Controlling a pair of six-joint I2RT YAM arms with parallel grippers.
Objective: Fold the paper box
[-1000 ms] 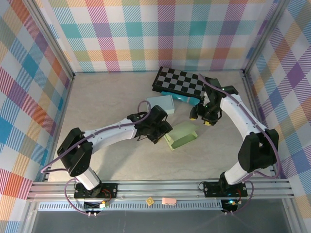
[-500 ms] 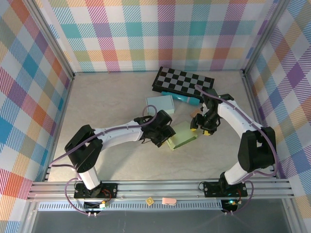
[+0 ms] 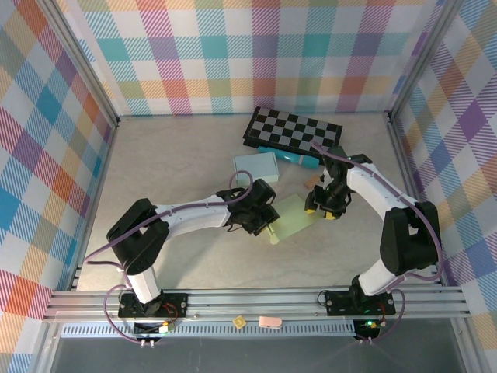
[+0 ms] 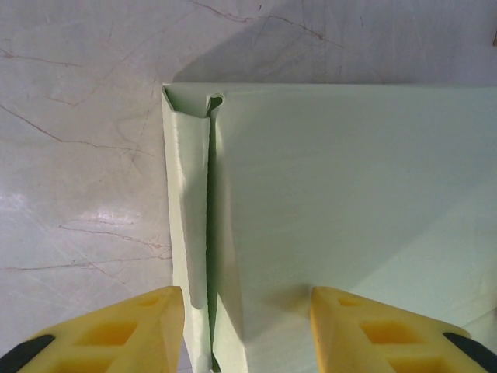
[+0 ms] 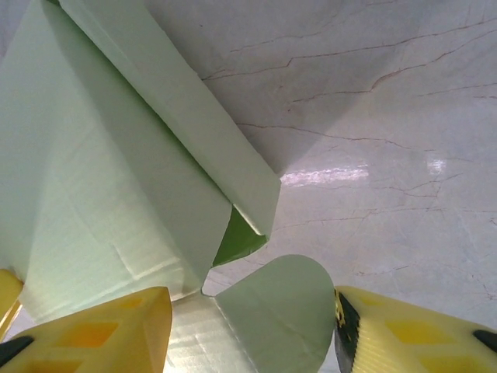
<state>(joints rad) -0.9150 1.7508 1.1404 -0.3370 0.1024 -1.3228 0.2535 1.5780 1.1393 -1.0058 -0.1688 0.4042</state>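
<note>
We see the pale green paper box (image 3: 293, 219) lying nearly flat at mid-table (image 3: 171, 163), between both arms. The left gripper (image 4: 247, 301) stands spread astride its folded side wall. The right gripper (image 5: 245, 305) is spread around a rounded flap (image 5: 276, 311). A pale blue box (image 3: 256, 165) sits just beyond.

White arms (image 3: 186, 217), black joints (image 3: 137, 235), lilac cables (image 3: 99, 253), yellow claw fingers (image 4: 109, 330).

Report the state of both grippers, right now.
Left gripper: open, astride the folded side wall of the pale green paper box.
Right gripper: open, astride the box's rounded flap.
</note>
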